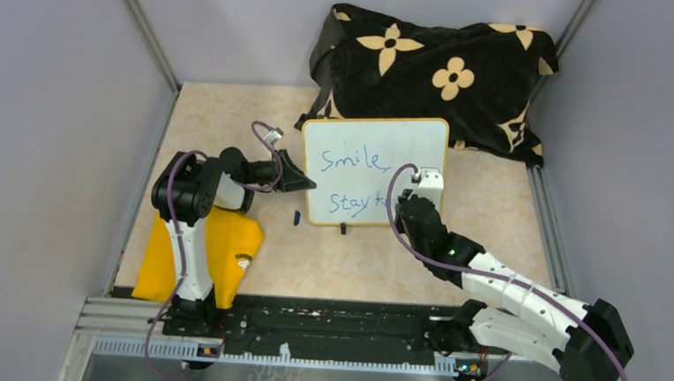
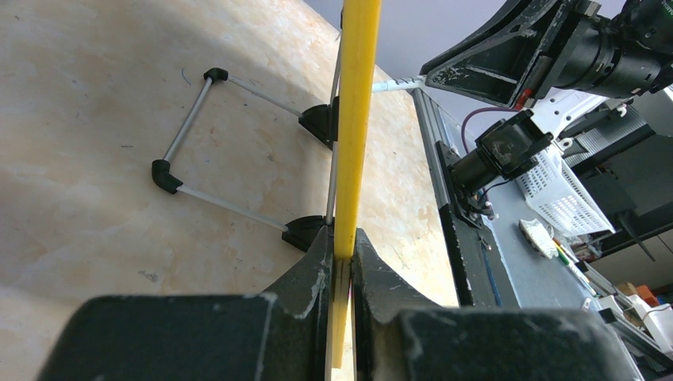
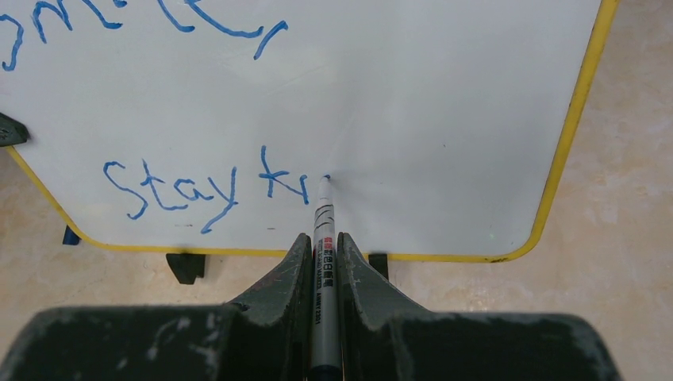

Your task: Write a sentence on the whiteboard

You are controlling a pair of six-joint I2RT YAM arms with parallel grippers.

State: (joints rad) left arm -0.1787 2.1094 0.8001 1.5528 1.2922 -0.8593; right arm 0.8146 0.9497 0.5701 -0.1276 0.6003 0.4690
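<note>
"Pen (image 3: 324,230) tip is touching the whiteboard (image 1: 373,171), just beside 'Stay k' and the start of a next letter."

"Who holds it?"

"Right jaws, squeezed tight on the pen. Left jaws pinch the yellow rim (image 2: 357,119) on the board's 9 o'clock side."

"Where's the board?"

"Standing mid-worktop (image 1: 355,262), near the flowered cloth (image 1: 438,73). Its long side runs 9 to 3. Empty white lies at 3 o'clock from the tip, so I think the pen slides that way."

The right gripper (image 3: 324,250) clamps a marker (image 3: 322,218) pointing to twelve o'clock, tip touching the board (image 3: 444,111). Blue "Stay k" and the start of a next letter lie at nine o'clock of the tip.
</note>
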